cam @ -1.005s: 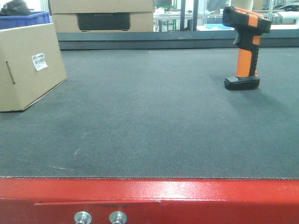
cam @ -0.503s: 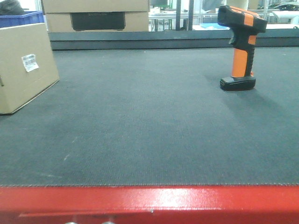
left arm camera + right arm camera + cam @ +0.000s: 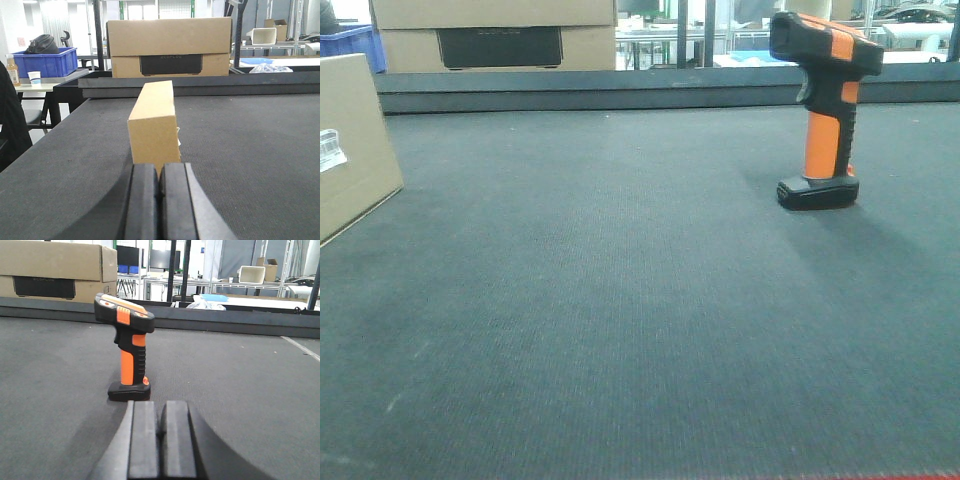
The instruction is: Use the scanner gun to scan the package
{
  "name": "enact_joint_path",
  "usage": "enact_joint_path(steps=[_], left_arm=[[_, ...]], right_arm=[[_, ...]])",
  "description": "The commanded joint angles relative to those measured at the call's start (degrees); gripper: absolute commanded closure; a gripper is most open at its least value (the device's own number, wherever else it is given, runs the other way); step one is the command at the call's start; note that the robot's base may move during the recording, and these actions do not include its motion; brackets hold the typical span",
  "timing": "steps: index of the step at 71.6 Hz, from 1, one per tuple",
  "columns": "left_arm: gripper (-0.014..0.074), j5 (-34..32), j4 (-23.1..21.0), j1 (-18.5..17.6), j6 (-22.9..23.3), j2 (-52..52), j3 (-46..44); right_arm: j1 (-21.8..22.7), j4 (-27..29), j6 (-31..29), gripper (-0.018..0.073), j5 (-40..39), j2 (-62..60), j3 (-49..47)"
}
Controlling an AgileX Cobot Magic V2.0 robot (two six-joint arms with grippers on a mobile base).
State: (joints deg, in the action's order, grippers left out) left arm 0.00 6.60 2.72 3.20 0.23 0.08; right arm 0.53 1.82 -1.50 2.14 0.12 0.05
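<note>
The package [image 3: 350, 150], a plain tan cardboard box with a small white label, stands at the left edge of the front view. In the left wrist view the package [image 3: 154, 122] shows end-on, straight ahead of my left gripper [image 3: 159, 172], which is shut and empty just short of it. The scanner gun [image 3: 820, 105] stands upright on its black foot at the right of the table. In the right wrist view the scanner gun [image 3: 127, 350] is a little ahead and left of my right gripper [image 3: 161, 412], also shut with nothing in it.
A dark felt mat [image 3: 620, 300] covers the table. A raised black rail [image 3: 620, 88] runs along the far edge. Behind it stands a cardboard box with a large black rectangle [image 3: 495, 35]. A blue bin [image 3: 45, 61] sits on a side table at the far left.
The front view has moved forward and to the right: the package has slid to the left edge, the red table front has dropped out of sight, and the scanner gun looks nearer.
</note>
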Motion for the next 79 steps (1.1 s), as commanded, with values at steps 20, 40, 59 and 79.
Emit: enact_joint_path(steps=[20, 40, 59, 79], left_arm=[[0.0708, -0.97, -0.06, -0.01, -0.02, -0.23, -0.08], [0.0708, -0.97, -0.06, -0.01, -0.02, -0.23, -0.08], [0.0708, -1.59, -0.06, -0.01, -0.02, -0.23, -0.08], [0.0708, 0.42, -0.06, -0.01, -0.02, -0.23, -1.59]], right_arm=[[0.12, -0.31, 0.22, 0.0722, -1.09, -0.12, -0.05], [0.12, -0.31, 0.22, 0.0722, -1.09, -0.12, -0.05], [0.12, -0.31, 0.22, 0.0722, -1.09, -0.12, -0.05], [0.12, -0.31, 0.22, 0.0722, -1.09, -0.12, -0.05]])
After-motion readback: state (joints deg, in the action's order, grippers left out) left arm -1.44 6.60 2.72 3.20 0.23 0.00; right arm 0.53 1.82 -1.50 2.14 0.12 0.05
